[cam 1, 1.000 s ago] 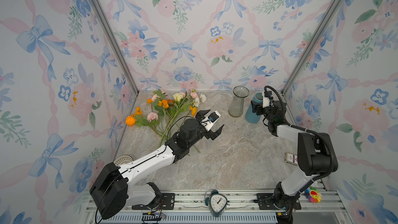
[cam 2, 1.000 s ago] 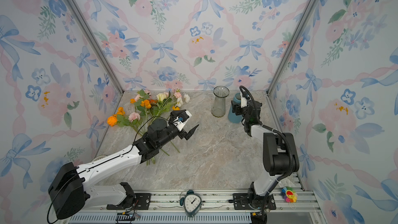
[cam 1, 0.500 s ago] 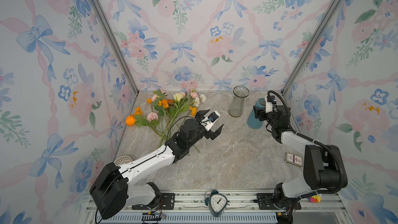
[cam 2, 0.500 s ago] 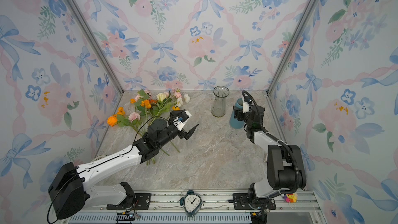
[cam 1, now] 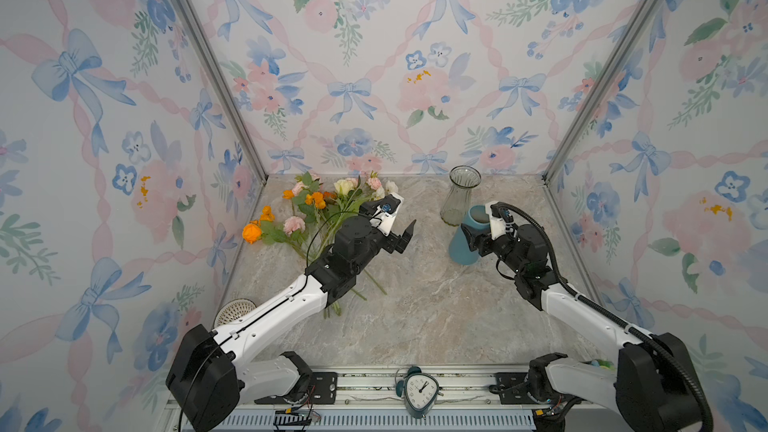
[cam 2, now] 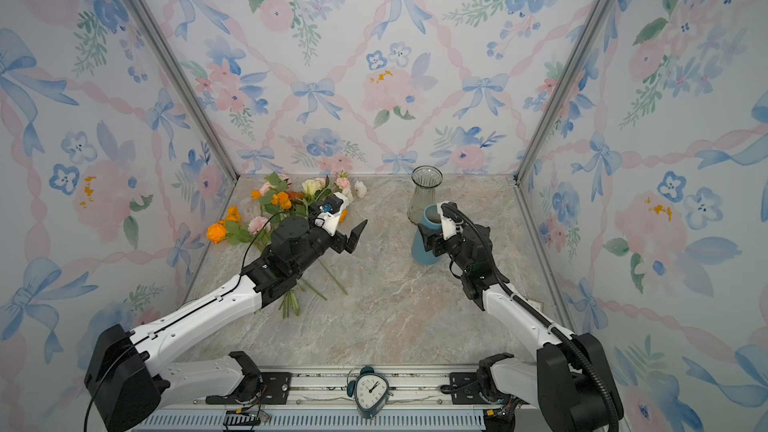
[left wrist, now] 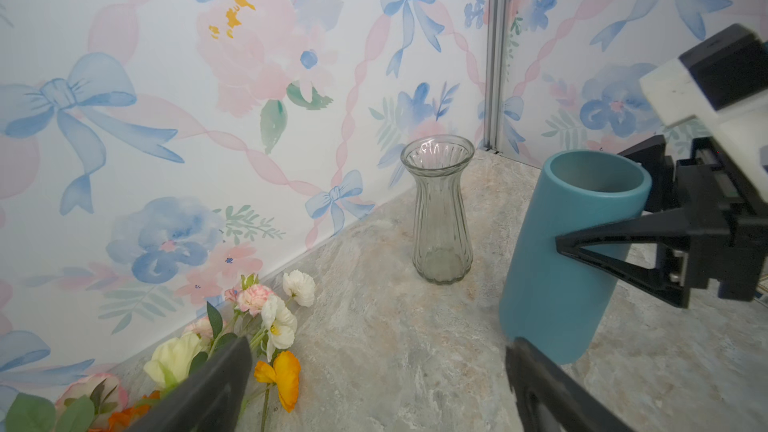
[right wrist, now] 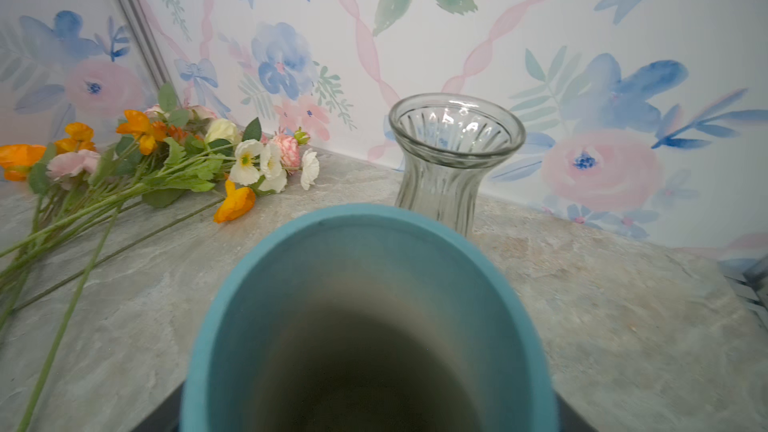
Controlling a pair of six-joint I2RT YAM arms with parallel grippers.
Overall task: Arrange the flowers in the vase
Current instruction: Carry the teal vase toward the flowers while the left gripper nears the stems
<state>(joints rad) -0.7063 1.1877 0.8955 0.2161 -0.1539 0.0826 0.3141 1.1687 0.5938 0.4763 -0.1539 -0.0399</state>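
The flowers (cam 1: 320, 209) lie in one loose bunch on the bench (cam 1: 415, 317), in its back left corner. The heads, orange, pink, cream and white, point to the back wall and the green stems run out toward the middle of the bench. In the right wrist view the stems (right wrist: 104, 201) lie flat on the stone top, with one orange head (right wrist: 235, 203) a little apart from the rest.

The left gripper (cam 1: 392, 222) hangs above the stem end of the bunch with its jaws spread wide and nothing between them. In the left wrist view its two dark fingers (left wrist: 208, 388) frame bench and an orange flower head.

The right gripper (cam 1: 471, 238) is clamped on the blue vase (cam 1: 461, 253), one finger on each side of the wall just below the rim. The blue vase leans, with its mouth tipped toward the right arm. It sits right of the middle of the bench, toward the back edge. Whether its base touches the bench I cannot tell.

The glass vase (cam 1: 461, 197) stands upright at the back edge, just behind the blue vase. The left wrist view shows a gap between them.

A small clock (cam 1: 417, 392) sits on the rail along the front edge of the bench
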